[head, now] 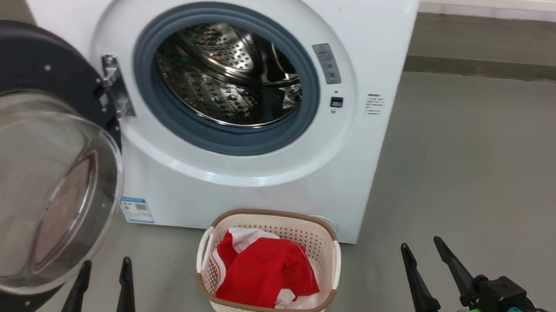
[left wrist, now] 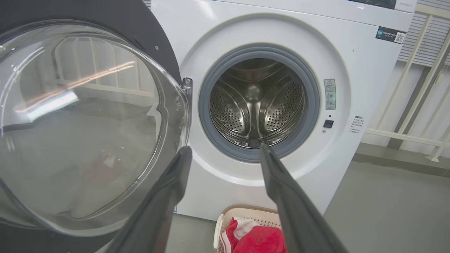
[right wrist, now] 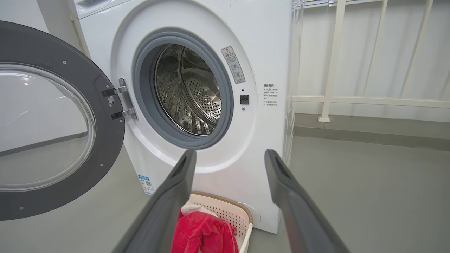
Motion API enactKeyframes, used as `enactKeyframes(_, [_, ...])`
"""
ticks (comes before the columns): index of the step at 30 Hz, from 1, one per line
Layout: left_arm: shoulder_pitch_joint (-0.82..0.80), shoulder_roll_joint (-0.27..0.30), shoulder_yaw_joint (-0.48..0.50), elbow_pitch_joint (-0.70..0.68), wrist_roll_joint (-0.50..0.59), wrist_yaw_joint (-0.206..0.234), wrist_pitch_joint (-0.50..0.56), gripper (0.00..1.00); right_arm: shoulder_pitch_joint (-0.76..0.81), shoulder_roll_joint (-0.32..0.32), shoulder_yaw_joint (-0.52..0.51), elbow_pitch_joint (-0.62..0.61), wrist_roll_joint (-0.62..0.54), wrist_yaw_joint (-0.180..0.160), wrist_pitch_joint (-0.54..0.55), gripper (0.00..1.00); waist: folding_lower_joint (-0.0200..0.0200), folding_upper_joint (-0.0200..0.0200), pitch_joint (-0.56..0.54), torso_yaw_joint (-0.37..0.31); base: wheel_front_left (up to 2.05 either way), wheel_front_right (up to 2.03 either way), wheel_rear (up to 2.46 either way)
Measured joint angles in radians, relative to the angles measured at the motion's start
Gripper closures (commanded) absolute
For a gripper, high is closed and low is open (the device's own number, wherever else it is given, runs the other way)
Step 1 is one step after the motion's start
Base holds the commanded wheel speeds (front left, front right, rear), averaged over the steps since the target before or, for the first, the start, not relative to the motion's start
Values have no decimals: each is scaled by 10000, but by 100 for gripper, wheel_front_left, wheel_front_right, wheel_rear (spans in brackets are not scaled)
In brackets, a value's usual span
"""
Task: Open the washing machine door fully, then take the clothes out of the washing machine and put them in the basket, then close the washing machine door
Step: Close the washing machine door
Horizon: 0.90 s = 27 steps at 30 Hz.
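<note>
**Left gripper** (head: 106, 263): jaws wide, nothing held.

**Right gripper** (head: 419, 244): jaws wide, nothing held.

The basket (head: 275, 215) sits on the floor between the two grippers, a little beyond their tips, with the clothes (head: 263, 270) inside it. The washing machine door (head: 42, 183) stands swung open just beyond and outboard of the left jaws, its glass bowl bulging toward them. The hinge (head: 114, 85) lies farther ahead. Beyond that, the drum (head: 230, 74) of the washing machine (head: 238, 196) appears empty.

**Assessment:** unloading looks complete, so closing the door is the step in hand.

**Recommendation:** the left gripper should reach behind the door's free edge, far from the hinge. It should press on the black rim rather than the glass and sweep inward, clear of the basket, until the latch seats.
</note>
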<state>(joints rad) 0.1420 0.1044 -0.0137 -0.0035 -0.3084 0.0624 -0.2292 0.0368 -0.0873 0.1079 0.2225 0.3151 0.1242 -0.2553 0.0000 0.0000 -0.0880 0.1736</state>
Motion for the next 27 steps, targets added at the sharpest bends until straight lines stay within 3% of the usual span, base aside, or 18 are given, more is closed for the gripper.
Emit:
enactKeyframes(18, [5,274,153,-267,84,443,424,0,-6,293,142,-2,13,0,0,0,0,0,-304,1887,0,0,0])
enactKeyframes(27, [137,324,221,-546,100,727,518,0,-8,351,359,6,13,0,0,0,0,0,-389,2391,0,0,0])
